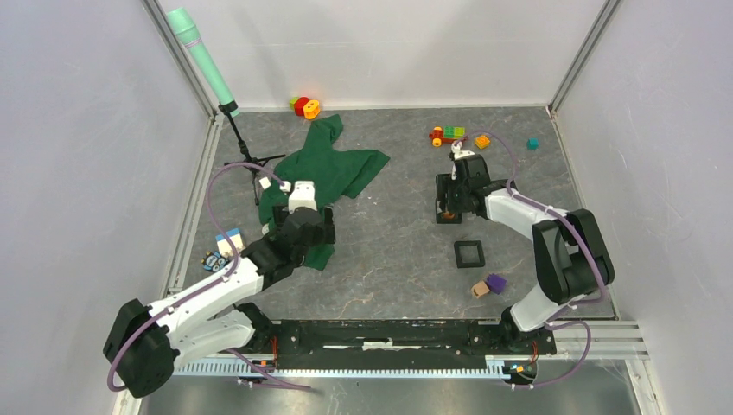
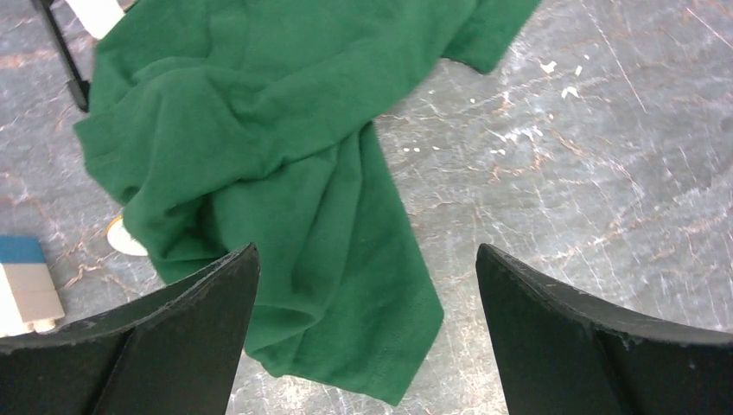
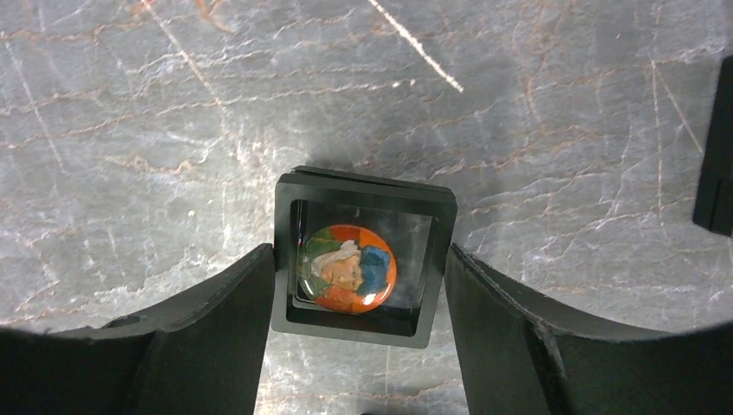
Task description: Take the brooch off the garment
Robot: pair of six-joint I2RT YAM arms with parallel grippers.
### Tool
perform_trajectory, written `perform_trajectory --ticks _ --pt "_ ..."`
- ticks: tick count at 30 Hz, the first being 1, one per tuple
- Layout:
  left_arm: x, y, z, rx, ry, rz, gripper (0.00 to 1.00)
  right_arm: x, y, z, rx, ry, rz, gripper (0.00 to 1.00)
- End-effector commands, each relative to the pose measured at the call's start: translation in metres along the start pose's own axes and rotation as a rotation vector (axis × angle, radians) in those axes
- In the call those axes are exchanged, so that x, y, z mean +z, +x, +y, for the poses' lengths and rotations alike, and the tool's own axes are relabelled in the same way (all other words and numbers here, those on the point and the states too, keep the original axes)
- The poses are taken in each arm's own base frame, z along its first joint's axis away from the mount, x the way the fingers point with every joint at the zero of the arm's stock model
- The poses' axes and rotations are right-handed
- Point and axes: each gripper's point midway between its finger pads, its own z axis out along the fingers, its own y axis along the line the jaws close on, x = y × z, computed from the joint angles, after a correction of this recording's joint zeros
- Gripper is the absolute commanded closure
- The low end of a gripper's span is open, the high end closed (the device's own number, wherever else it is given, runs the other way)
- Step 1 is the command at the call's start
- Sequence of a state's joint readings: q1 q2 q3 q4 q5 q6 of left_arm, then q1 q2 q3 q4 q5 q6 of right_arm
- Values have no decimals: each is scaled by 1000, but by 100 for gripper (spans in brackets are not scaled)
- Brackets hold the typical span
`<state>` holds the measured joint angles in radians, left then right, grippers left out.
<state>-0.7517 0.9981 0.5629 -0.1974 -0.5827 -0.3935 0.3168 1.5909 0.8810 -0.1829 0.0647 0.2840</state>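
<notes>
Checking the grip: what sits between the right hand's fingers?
A black square frame holding a round orange badge, touching both fingers, in the right wrist view.

One green garment (image 1: 324,173) is lying on the desk (image 1: 389,233). Right of the garment, two black square frames are sitting: a lone frame (image 1: 469,244) and a badge frame (image 3: 363,186) holding one round badge (image 3: 347,268). Also right of the garment, four loose toy blocks are lying: an orange block (image 1: 482,141), a teal block (image 1: 532,143), a purple block (image 1: 495,283) and a tan block (image 1: 480,290). Left of the garment, one mint-green microphone (image 1: 203,60) is standing.
</notes>
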Motion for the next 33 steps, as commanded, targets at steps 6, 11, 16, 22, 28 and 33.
perform_trajectory --ticks 6,11,16,22,28,33 --pt "-1 1 44 -227 -166 -33 0 9 -42 -10 4 28 -41 4" --pt "1 1 37 -238 -132 -33 0 -4 -36 -14 5 42 -27 2" --pt "4 5 32 -227 -96 -30 0 -35 -7 -15 11 5 -34 2" --pt "5 14 19 -226 3 -44 0 -65 43 -18 18 -26 3 2" --pt "4 14 0 -265 128 -83 0 -73 75 -23 33 -28 37 2" --pt "3 17 -2 -248 149 -83 0 -73 97 -18 44 -66 84 2"
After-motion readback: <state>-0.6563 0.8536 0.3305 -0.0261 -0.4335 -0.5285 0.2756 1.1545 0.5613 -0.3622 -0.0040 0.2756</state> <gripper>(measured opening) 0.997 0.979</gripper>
